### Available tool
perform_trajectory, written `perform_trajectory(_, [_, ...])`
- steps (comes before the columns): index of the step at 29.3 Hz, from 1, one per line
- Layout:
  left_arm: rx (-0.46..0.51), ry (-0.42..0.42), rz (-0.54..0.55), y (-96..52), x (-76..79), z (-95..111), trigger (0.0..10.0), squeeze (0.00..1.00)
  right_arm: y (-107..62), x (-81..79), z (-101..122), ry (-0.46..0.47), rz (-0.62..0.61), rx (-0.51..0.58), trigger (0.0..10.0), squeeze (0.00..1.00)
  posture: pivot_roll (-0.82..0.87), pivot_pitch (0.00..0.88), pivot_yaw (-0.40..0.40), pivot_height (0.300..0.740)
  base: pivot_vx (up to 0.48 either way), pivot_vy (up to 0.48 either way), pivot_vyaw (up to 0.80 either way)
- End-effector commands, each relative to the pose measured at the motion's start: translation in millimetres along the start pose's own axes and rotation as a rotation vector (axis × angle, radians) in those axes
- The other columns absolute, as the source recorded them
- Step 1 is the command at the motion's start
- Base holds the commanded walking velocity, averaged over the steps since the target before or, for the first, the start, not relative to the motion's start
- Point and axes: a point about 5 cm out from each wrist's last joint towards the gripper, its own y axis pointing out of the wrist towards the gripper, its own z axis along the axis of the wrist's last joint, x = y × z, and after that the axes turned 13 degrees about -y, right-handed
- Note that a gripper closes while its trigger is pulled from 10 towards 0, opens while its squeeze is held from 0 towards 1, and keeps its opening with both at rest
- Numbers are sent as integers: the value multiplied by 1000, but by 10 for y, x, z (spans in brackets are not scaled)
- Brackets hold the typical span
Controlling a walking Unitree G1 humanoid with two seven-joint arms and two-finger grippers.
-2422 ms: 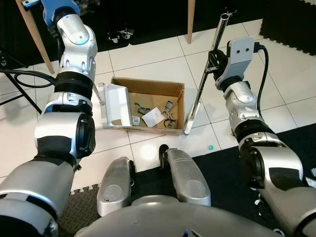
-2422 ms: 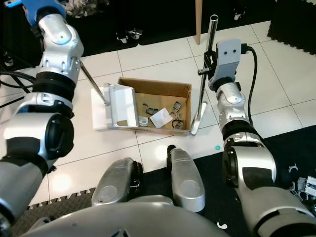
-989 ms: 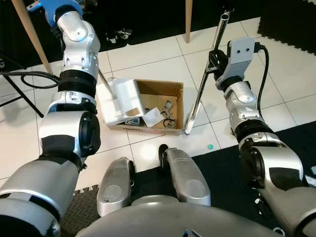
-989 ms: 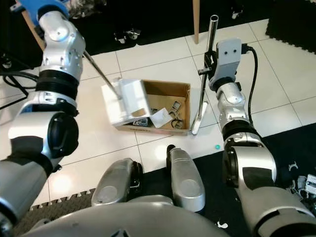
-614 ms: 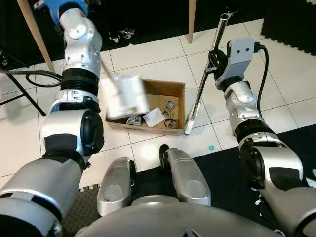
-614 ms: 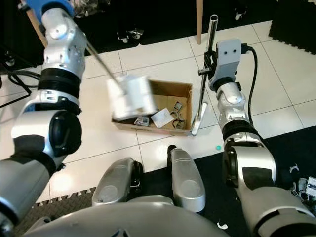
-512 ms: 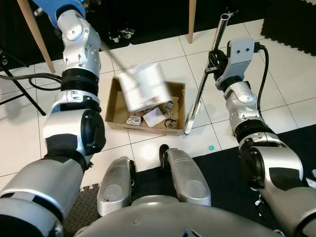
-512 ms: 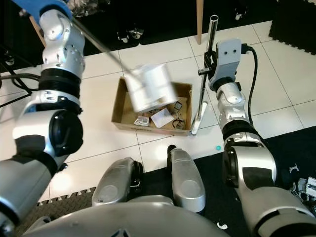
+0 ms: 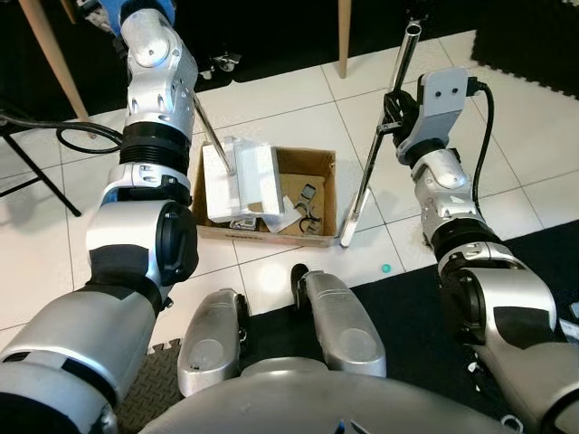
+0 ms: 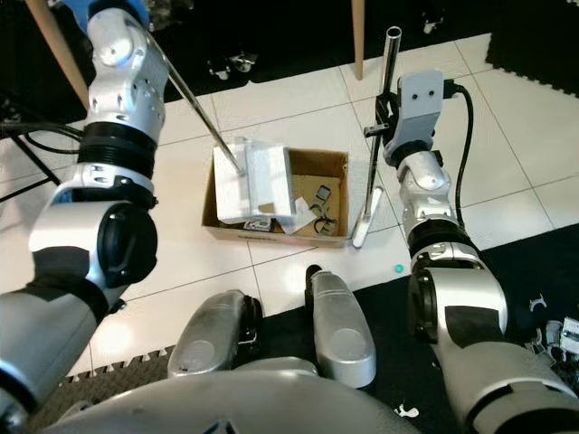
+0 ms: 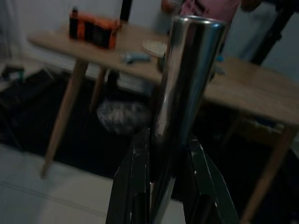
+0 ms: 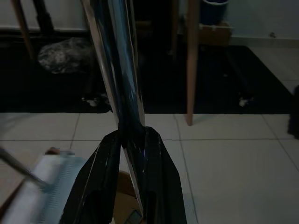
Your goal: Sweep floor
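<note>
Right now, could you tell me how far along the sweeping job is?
Done: scraps lie in the cardboard box. In hand: the left gripper tips the white dustpan over it; the right gripper holds the broom. Left: a small green bit on the tiles.

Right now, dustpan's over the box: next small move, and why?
Probably tip the white dustpan a bit more with the left end effector, which is clamped on its metal handle. The pan sits tilted inside the cardboard box, so anything left should slide in. The right end effector holds the broom pole upright.
</note>
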Motion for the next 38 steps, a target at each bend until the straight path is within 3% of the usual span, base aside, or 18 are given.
perform_trajectory(1, [-5, -130, -33, 23, 157, 100, 10000, 0, 22, 40, 58, -12, -9, 26, 10000, 0, -24, 58, -12, 740, 0, 0, 0])
perform_trajectory(5, [10, -112, -39, 21, 161, 120, 10000, 0, 21, 38, 54, -10, -10, 26, 10000, 0, -21, 60, -13, 740, 0, 0, 0])
perform_trajectory(7, [77, -9, -78, -5, 200, 150, 10000, 0, 20, 27, 51, -8, -8, 25, 10000, 0, -19, 59, -12, 740, 0, 0, 0])
perform_trajectory(9, [55, -15, -70, -21, 212, 110, 10000, 0, 22, 23, 52, -8, -7, 25, 10000, 0, -21, 60, -13, 740, 0, 0, 0])
perform_trajectory(11, [130, 113, -100, -41, 244, 149, 10000, 0, 26, 21, 58, -7, -7, 27, 10000, 0, -21, 59, -12, 740, 0, 0, 0])
perform_trajectory(13, [151, 143, -131, -56, 278, 160, 10000, 0, 26, 23, 58, -7, -8, 26, 10000, 0, -21, 61, -13, 740, 0, 0, 0])
perform_trajectory(14, [216, 229, -183, -80, 327, 198, 10000, 0, 26, 23, 58, -7, -8, 26, 10000, 0, -20, 58, -12, 740, 0, 0, 0])
perform_trajectory(17, [252, 287, -214, -97, 357, 212, 10000, 0, 24, 25, 57, -7, -9, 26, 10000, 0, -23, 62, -12, 740, 0, 0, 0])
perform_trajectory(18, [314, 370, -246, -114, 381, 248, 10000, 0, 23, 26, 55, -7, -10, 26, 10000, 0, -21, 59, -12, 740, 0, 0, 0])
perform_trajectory(19, [314, 370, -246, -114, 381, 248, 10000, 0, 23, 26, 55, -7, -10, 26, 10000, 0, -21, 59, -12, 740, 0, 0, 0])
perform_trajectory(20, [360, 429, -255, -120, 378, 278, 10000, 0, 22, 27, 54, -6, -11, 26, 10000, 0, -22, 60, -12, 740, 0, 0, 0])
perform_trajectory(29, [565, 629, -191, -97, 228, 508, 10000, 0, 19, 30, 51, -5, -12, 26, 10000, 0, -18, 62, -14, 740, 0, 0, 0])
perform_trajectory(31, [649, 696, -139, -127, 176, 567, 10000, 0, 17, 33, 50, -7, -11, 26, 10000, 0, -20, 64, -17, 740, 0, 0, 0])
perform_trajectory(34, [678, 719, -127, -142, 166, 580, 10000, 0, 16, 34, 50, -7, -10, 26, 10000, 0, -20, 64, -17, 740, 0, 0, 0])
perform_trajectory(38, [736, 739, -17, -149, 21, 620, 10000, 0, 9, 44, 44, -10, -9, 26, 10000, 0, -23, 67, -23, 740, 0, 0, 0])
